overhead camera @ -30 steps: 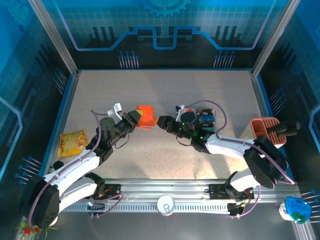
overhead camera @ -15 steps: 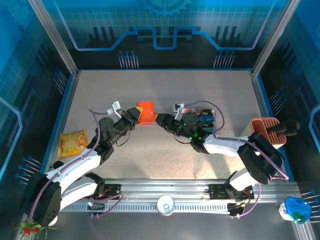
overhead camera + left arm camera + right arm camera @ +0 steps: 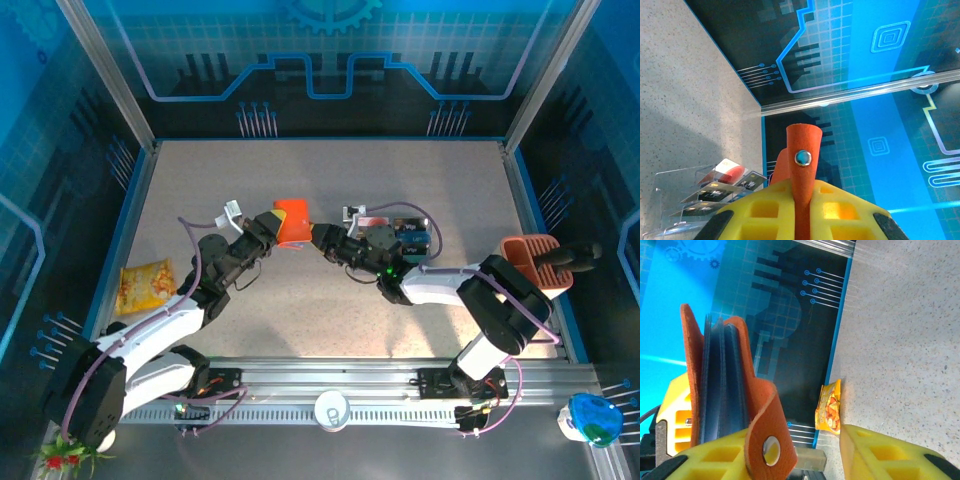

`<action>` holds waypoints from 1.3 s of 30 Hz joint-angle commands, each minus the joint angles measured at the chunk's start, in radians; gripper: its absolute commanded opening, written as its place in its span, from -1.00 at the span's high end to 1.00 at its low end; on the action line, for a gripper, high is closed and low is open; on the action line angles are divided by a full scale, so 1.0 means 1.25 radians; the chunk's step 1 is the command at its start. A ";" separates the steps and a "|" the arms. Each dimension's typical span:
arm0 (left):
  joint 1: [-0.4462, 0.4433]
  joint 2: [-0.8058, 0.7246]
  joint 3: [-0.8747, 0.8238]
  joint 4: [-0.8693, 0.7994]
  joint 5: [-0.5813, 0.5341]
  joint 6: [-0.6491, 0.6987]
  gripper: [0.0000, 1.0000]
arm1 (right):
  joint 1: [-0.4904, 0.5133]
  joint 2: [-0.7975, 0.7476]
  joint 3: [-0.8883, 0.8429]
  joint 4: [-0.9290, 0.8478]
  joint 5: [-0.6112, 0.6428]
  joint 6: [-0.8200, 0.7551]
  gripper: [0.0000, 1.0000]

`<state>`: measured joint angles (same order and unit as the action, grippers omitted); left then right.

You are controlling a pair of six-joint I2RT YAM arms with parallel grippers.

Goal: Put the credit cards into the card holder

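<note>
The left gripper [image 3: 270,230] is clamped tight on the red-orange card holder [image 3: 293,222] at mid-table, with the holder's snap tab standing free. Just right of it, the right gripper [image 3: 318,238] has its jaws parted beside that tab and grips nothing. Farther right, the credit cards [image 3: 408,233] sit in a clear rack [image 3: 665,187].
</note>
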<state>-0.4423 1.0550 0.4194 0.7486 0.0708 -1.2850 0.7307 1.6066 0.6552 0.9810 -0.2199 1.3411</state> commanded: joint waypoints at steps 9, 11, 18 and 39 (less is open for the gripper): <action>-0.015 0.017 -0.008 0.046 -0.003 -0.009 1.00 | -0.026 -0.004 -0.049 0.160 -0.036 0.045 0.18; -0.015 0.020 -0.006 0.046 -0.001 -0.009 1.00 | -0.030 -0.004 -0.057 0.175 -0.034 0.054 0.17; -0.016 0.028 -0.008 0.051 -0.001 -0.010 1.00 | -0.027 0.018 -0.038 0.196 -0.048 0.070 0.17; -0.017 0.051 -0.018 0.067 0.002 -0.013 1.00 | -0.027 0.088 -0.032 0.327 -0.058 0.126 1.00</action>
<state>-0.4557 1.1084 0.4160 0.7959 0.0566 -1.2854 0.7010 1.7084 0.5903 1.2999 -0.2707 1.5059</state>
